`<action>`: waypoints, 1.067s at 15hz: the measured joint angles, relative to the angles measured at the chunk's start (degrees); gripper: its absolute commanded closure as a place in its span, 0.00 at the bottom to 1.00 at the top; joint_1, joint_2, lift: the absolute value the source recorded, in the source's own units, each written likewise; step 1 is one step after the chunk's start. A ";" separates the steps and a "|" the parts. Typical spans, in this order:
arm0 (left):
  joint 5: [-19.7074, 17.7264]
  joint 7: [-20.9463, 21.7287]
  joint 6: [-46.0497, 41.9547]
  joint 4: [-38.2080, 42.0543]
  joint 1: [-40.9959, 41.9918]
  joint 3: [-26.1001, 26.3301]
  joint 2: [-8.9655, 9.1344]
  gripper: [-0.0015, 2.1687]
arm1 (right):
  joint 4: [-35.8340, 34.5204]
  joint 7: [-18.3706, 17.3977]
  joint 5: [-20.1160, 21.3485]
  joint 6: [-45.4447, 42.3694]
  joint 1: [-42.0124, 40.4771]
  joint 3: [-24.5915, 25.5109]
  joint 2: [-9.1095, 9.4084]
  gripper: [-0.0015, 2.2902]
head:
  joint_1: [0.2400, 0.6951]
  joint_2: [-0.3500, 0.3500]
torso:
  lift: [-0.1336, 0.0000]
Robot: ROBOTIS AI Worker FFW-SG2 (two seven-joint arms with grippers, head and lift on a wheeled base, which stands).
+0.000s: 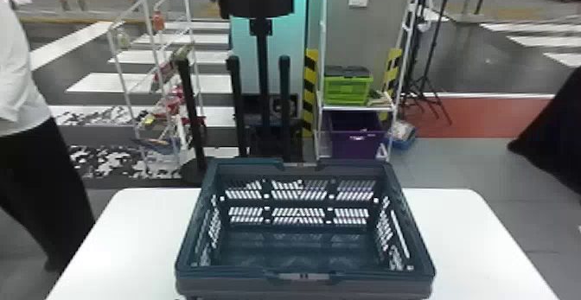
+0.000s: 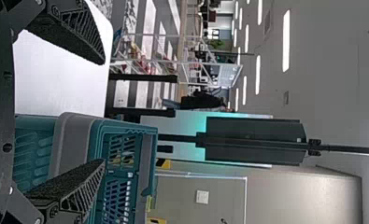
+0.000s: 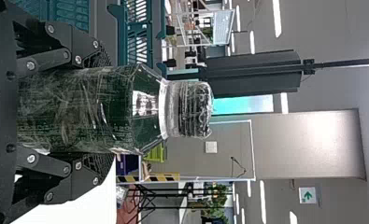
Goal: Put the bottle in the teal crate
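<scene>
**Wrapped bottle in my right gripper, outside the teal crate**

In the right wrist view, my right gripper (image 3: 108,111) is closing around the bottle (image 3: 147,107), its two fingers bearing on opposite sides of the body and standing only as far apart as the bottle is wide. The bottle is standing upright, cap (image 3: 189,109) uppermost; clear, creased film is covering its dark green body and the cap, and a pale ring is circling the neck. I am holding it outside the teal crate (image 1: 233,274), part of whose slotted wall is showing beyond; I cannot tell how far apart the two are.

In the left wrist view, my left gripper (image 2: 102,112) is gaping wide and holding nothing, its ribbed black fingers (image 2: 77,35) parting well away from each other. One finger is overlapping the crate in the line of sight, and the other is crossing the white tabletop; whether either is touching I cannot tell.

In the head view, the crate is resting on the tabletop (image 1: 462,238), its open top facing upward. Beyond the tabletop, a white rack (image 1: 359,109) is carrying a lime-green crate (image 1: 346,90), with a purple bin (image 1: 356,143) sitting below it.
</scene>
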State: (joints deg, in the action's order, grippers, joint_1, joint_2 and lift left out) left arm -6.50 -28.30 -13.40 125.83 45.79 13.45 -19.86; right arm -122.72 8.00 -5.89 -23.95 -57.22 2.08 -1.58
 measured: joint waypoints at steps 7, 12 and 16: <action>0.00 0.10 -0.17 -0.23 0.00 0.00 0.00 0.07 | -0.15 0.00 0.00 0.21 0.00 -0.05 0.02 0.93 | 0.57 0.50 | 1.00; 0.00 0.11 -0.42 -0.31 0.00 -0.23 0.00 0.07 | -1.94 0.00 0.03 0.71 0.06 -0.06 0.10 0.93 | 0.57 0.50 | 1.00; 0.00 0.08 -0.99 -0.50 0.00 -0.26 0.00 0.07 | -6.69 0.00 0.51 5.80 2.53 0.53 0.09 0.93 | 0.57 0.50 | 1.00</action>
State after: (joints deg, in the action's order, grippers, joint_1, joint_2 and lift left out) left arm -6.50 -28.21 -14.39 125.33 45.79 13.18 -19.86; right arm -129.42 8.00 -5.38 -18.15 -54.69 2.61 -1.49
